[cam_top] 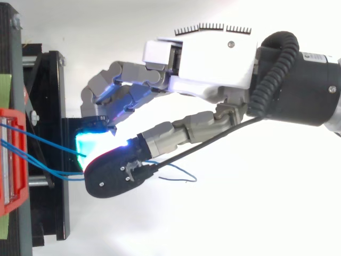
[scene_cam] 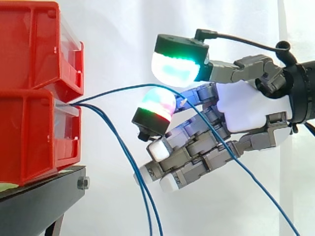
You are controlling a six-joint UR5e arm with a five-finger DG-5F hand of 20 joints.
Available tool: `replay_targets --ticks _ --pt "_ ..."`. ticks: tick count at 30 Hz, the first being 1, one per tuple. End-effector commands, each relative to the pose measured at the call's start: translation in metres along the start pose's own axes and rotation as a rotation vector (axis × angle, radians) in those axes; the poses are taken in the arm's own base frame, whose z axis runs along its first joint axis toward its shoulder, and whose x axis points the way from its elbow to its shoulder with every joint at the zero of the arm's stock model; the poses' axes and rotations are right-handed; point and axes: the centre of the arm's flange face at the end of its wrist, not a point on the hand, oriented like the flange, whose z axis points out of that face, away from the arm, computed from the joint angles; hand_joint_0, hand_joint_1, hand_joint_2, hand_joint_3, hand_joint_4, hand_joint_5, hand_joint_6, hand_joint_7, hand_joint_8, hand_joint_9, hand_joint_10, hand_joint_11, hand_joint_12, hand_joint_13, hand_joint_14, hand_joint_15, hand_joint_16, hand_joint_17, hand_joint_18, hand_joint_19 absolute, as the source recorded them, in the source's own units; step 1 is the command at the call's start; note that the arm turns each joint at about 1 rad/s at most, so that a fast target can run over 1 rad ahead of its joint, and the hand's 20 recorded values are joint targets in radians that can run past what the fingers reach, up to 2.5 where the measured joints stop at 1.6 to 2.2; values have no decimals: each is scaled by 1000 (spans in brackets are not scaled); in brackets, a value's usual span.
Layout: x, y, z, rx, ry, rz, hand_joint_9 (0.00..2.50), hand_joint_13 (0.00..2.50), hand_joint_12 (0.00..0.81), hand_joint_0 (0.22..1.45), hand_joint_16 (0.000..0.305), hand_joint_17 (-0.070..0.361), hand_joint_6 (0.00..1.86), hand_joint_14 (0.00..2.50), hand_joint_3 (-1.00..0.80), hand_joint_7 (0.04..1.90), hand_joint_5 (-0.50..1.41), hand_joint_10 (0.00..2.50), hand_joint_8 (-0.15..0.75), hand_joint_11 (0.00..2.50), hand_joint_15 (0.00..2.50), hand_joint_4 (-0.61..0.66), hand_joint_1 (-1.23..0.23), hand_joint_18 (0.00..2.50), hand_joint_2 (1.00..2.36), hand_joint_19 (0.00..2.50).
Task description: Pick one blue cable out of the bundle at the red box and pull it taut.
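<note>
Several thin blue cables leave the front of the lower red box (scene_cam: 29,137) in the side view. One blue cable (scene_cam: 118,88) arcs up and to the right, still slack, and runs into my hand (scene_cam: 246,108). There it lies over a curled finger, under the thumb's green-white pad (scene_cam: 177,66), then drops to the lower right. The other fingers curl below it. Two more blue cables (scene_cam: 125,147) hang straight down, free of the hand. From above, the hand (cam_top: 213,58) reaches left towards the box (cam_top: 10,160), and cables (cam_top: 48,140) run under its fingertips.
A second red box (scene_cam: 29,44) is stacked on the lower one, both on a black stand (scene_cam: 39,196). The white curtain is behind. A loose bend of blue cable (cam_top: 181,173) shows just right of the thumb. The arm comes in from the right.
</note>
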Motion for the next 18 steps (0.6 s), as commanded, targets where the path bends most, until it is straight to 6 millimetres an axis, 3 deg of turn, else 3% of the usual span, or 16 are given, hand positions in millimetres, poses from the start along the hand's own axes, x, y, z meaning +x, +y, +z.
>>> replay_targets --ticks 1,10,18 --pt "0 0 0 0 0 -3 785 373 326 586 49 111 856 6 -339 1046 -164 14 316 724 167 96 -698 307 1009 217" --pt "0 1 0 -1 0 -4 810 413 341 605 52 118 891 6 -217 1013 -162 14 333 737 156 103 -764 369 1012 192" --pt "2 0 0 3 3 -5 862 445 337 630 51 116 905 6 -94 1087 -149 16 329 773 155 29 -834 404 1016 183"
